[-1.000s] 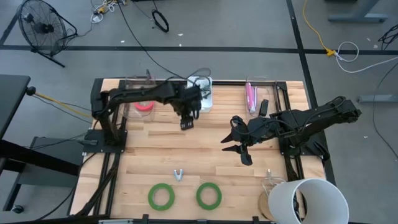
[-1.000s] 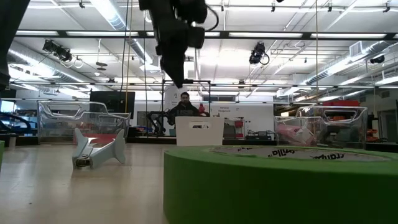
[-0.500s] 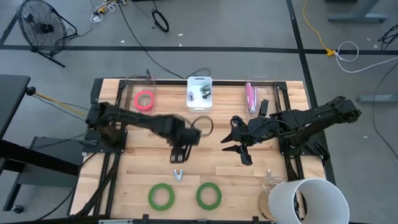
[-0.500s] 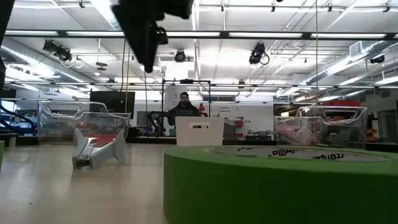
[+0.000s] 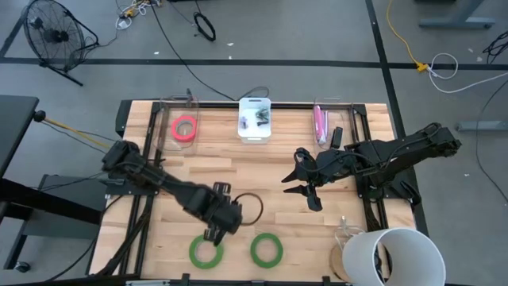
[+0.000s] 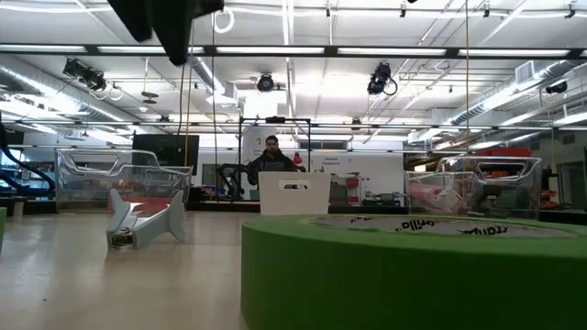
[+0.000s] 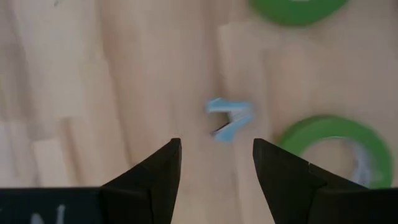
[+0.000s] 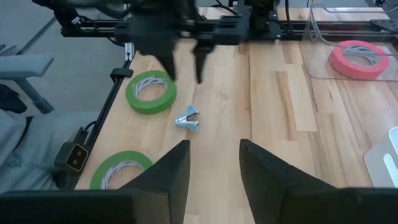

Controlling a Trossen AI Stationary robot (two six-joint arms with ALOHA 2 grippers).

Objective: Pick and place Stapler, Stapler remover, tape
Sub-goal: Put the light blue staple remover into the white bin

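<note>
A small pale-blue staple remover [image 7: 229, 119] lies on the wooden table near two green tape rolls [image 5: 205, 252] [image 5: 267, 249]. My left gripper [image 7: 216, 163] hangs open above the remover, fingers pointing down, clear of it. From the right wrist view it shows as [image 8: 184, 61], above the remover [image 8: 188, 118]. In the high view the gripper [image 5: 216, 231] hides the remover. A red-pink tape roll [image 5: 184, 128] lies in a clear bin at the far left. A pink stapler [image 5: 320, 123] lies in the far right bin. My right gripper [image 5: 305, 191] waits open at mid-table.
A white tray [image 5: 255, 137] holding small dark things stands at the far edge, centre. A white bucket [image 5: 393, 256] sits at the near right corner. In the low view one green roll [image 6: 413, 275] fills the foreground. A person sits far behind the table.
My left gripper has swung from over the white tray at the far edge toward the near edge and a little to the left, rolling as it went. It now hangs over the staple remover, fingers as far apart as before. Nothing on the table has moved.
</note>
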